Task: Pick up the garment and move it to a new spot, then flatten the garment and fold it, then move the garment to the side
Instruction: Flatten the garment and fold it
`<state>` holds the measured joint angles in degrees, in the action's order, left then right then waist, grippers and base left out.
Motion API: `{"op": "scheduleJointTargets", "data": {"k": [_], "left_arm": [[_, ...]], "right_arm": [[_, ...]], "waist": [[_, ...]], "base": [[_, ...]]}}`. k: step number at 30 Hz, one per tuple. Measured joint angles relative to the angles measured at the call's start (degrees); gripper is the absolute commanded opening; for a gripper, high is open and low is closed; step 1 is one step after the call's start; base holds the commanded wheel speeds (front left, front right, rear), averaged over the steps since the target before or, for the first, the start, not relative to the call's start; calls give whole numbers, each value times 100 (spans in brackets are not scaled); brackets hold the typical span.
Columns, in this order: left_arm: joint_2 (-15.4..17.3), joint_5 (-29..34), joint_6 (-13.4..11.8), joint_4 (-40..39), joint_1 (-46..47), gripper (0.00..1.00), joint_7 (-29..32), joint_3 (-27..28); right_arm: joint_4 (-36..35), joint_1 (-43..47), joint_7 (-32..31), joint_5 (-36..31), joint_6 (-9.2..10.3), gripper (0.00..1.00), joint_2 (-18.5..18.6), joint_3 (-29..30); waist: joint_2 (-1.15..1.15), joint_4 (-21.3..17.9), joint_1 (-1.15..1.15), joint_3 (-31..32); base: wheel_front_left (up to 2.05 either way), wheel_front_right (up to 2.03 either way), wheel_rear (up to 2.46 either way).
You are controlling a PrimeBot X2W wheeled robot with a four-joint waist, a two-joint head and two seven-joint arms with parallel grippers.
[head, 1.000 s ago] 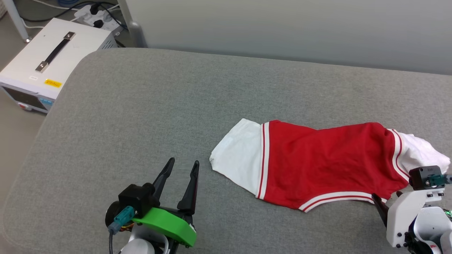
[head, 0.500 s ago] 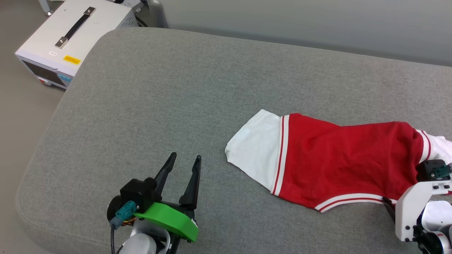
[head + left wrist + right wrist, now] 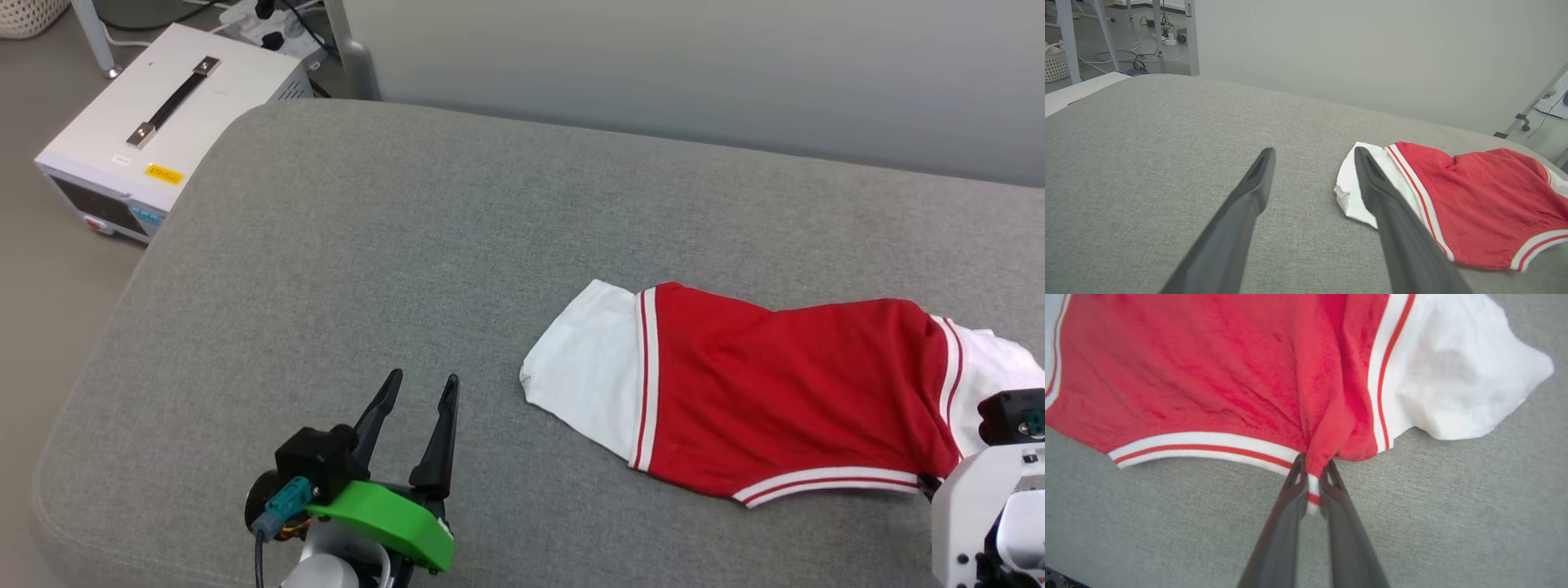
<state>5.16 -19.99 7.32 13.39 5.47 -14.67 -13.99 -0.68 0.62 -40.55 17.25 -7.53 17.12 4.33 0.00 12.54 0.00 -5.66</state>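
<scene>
1. I see the right tool (image 3: 1312, 470) pinched shut on the striped hem of the jersey (image 3: 775, 400).
2. The jersey lies rumpled on the grey cushion (image 3: 367, 245), not yet lifted.
3. My left tool (image 3: 420, 380) stands open and empty nearby; moving, flattening, folding and setting aside all remain.

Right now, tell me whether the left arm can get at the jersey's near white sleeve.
Probably yes: the left fingers stand open, and only bare grey cushion lies between them and the sleeve.
</scene>
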Motion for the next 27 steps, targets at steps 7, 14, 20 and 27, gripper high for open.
{"op": "scheduleJointTargets", "data": {"k": [7, 14, 20, 27], "left_arm": [[-3, 1, 0, 29, -139, 100, 0, -2], [-10, 1, 0, 25, -138, 100, 0, -41], [23, 1, 0, 26, -138, 100, 0, -70], [33, 1, 0, 31, -139, 100, 0, -38]], "right_arm": [[-996, 895, -1162, -94, 0, 0, -227, 63], [-1098, 1359, -1649, -141, 0, 0, -432, -174], [-564, 1225, -944, -194, 0, 100, -510, -316], [-606, 822, 21, -185, 0, 100, -374, -127]], "waist": [[0, -185, 0, 336], [0, -258, 0, 423], [0, -244, 0, 364], [0, -365, 0, 401]], "base": [[0, 0, 0], [0, 0, 0], [0, 0, 0], [0, 0, 0]]}}
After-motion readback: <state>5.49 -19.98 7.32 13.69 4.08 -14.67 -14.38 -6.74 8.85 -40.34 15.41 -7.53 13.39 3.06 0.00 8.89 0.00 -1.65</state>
